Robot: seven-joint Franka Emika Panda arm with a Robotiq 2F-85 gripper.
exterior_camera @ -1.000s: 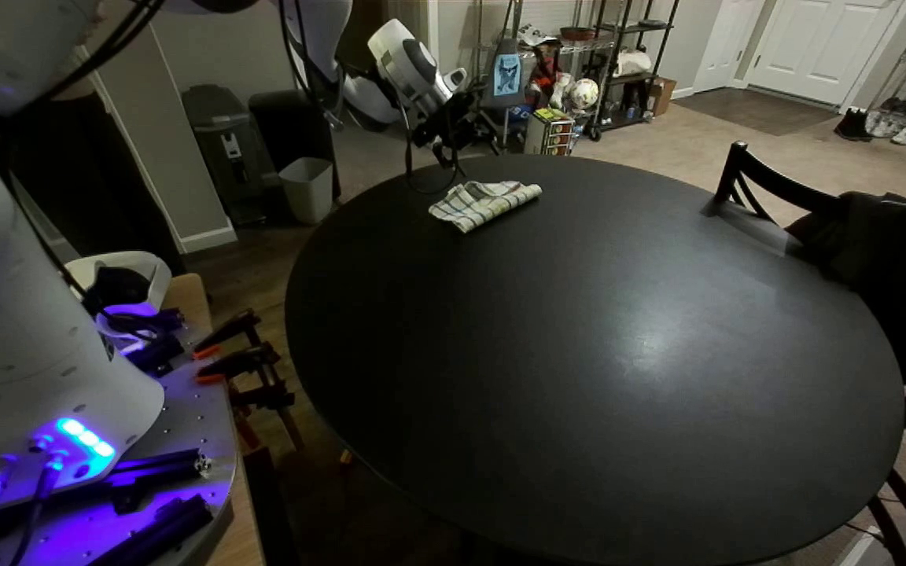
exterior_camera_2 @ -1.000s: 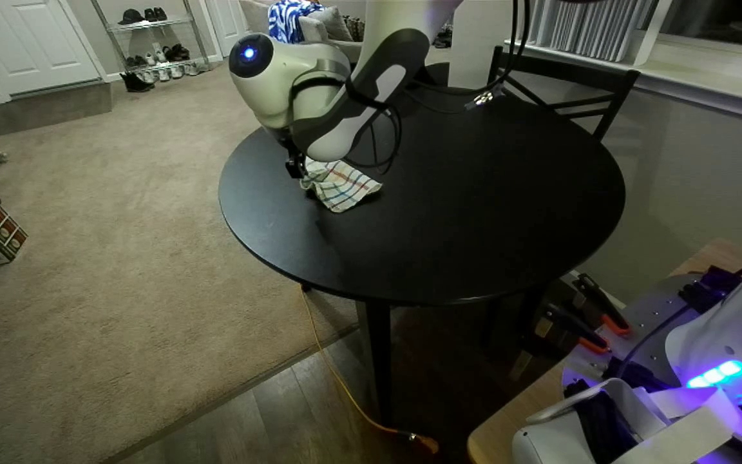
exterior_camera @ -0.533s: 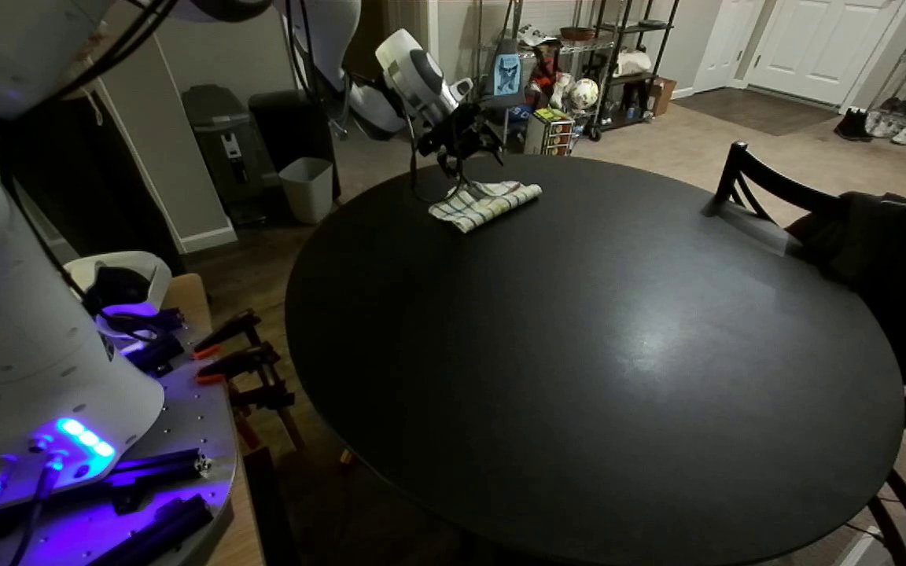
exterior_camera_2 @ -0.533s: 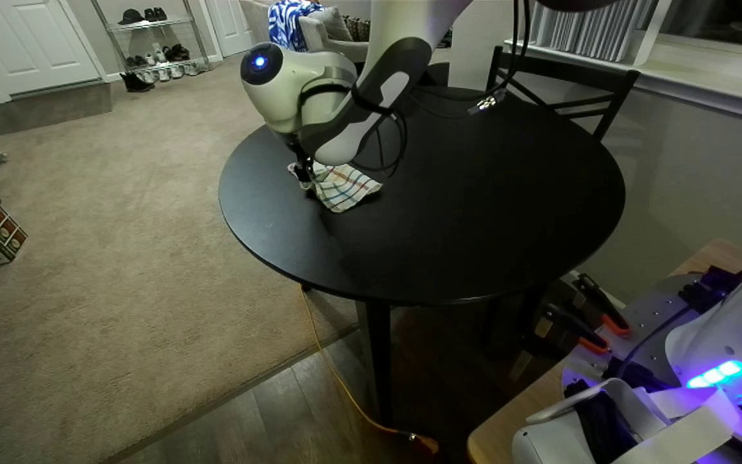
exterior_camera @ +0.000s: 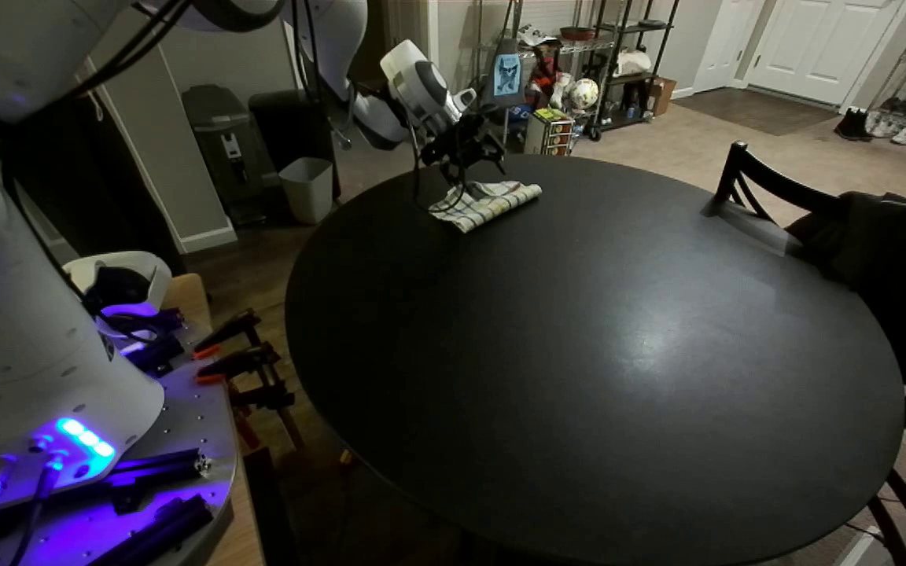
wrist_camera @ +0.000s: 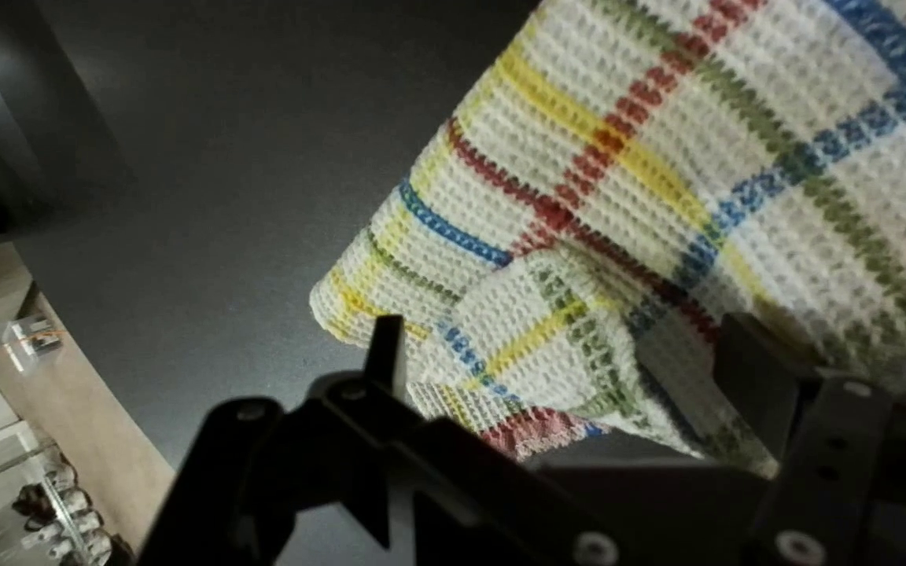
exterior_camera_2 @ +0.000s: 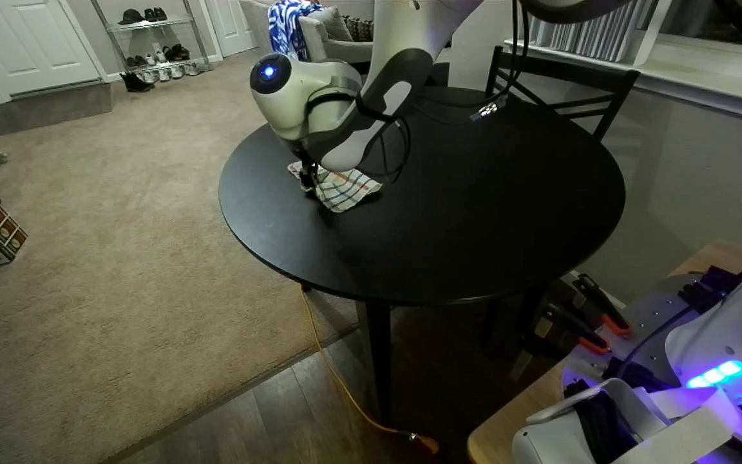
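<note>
Step in hand, as judged: lining up for a pinch on the checked cloth; the gripper hung tilted at its edge, fingers well apart and nothing clamped; a folded-over corner of the cloth showed in the gap between them. The cloth lay on the round black table, below the gripper, a folded edge running away from the fingers; both exterior views put it near the rim. Fingertip contact with the cloth could not be told, dark fingers merging with shadow; next move, judged, called for a slight descent to bring both pads around the corner, then a squeeze; loose layers seemed liable to slip or bunch.

Around it: a looped cable hung beside the gripper and, in an exterior view, crossed in front of the cloth; judged the chief obstacle, apt to drag on it; in that same view a carton stood beyond the gripper, past the rim; a waste bin stood picture-left of it; a dark chair stood well apart from the gripper, across the table.
</note>
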